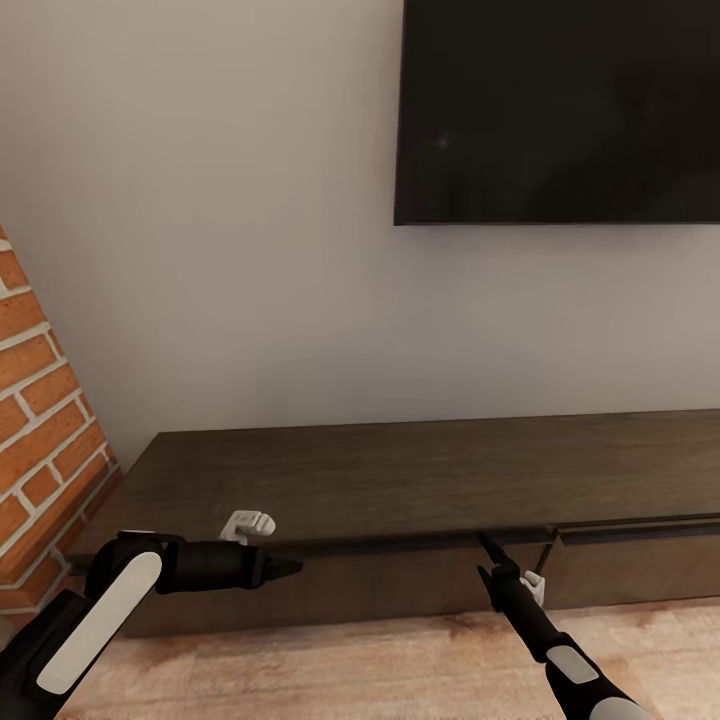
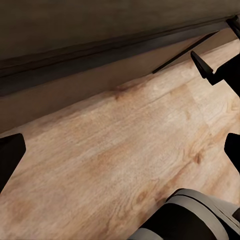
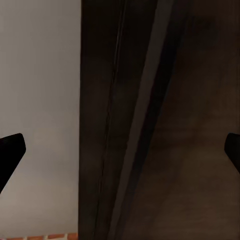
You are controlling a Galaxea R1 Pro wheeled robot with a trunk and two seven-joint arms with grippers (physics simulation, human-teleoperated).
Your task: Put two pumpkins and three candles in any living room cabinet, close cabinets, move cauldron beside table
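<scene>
Robot faces the long dark-brown cabinet (image 1: 430, 470) against the grey wall, under the black TV (image 1: 560, 110), brick wall (image 1: 40, 420) off to the left, wood floor (image 1: 330, 660) in front. No pumpkins, candles, cauldron or table in sight here, so likely step is working the cabinet drawers, either opening one to load or checking they are shut. Right claw (image 1: 487, 545) reaches up to the front top edge of the cabinet, tips a little left of the seam where two drawer fronts meet; right wrist view looks along that dark edge (image 3: 145, 125) with fingertips (image 3: 10, 150) spread wide at both frame sides, so it's released and empty. Left claw (image 1: 290, 567) points sideways along the cabinet front just below the top lip, left wrist view looks over the floor (image 2: 120, 165) and the cabinet base (image 2: 75, 60), fingertips far apart, also released, holding nothing. Drawer right of the seam looks slightly proud of the front line, can't be sure. To do it well: fronts have no handles, so hook a finger behind the top lip or into the seam, pull straight out level, don't scrape the top, keep left arm clear of the drawer's path
</scene>
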